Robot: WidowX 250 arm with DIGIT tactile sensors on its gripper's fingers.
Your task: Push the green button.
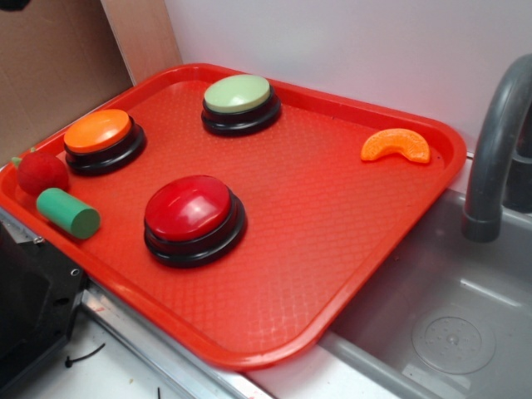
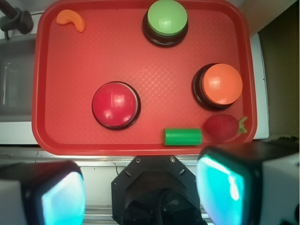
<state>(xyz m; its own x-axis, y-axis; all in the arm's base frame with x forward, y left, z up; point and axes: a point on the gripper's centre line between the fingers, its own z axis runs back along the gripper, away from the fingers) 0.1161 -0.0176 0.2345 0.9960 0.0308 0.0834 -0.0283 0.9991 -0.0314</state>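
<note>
**Inspector:** Location of the green button [image 2: 167, 17]?

**Assistant:** Far end of the red tray [image 1: 349, 241], upright on its black ring base, clear on all sides. The orange button [image 2: 221, 84] and the larger red button [image 2: 113, 104] sit nearer the robot — the red one roughly between arm and target.

**Inspector:** Gripper [image 2: 140, 192] condition?

**Assistant:** Spread wide, both fingers apart at the wrist view's lower edge, nothing held. It hangs above the counter's near side, short of the tray.

**Inspector:** Other items?

**Assistant:** A green cylinder [image 2: 182, 136] lying on its side beside a toy strawberry [image 2: 222, 127], an orange slice [image 2: 71, 19] in the far corner — none obstructing. In my judgement, a forward reach over the red button is required.
</note>
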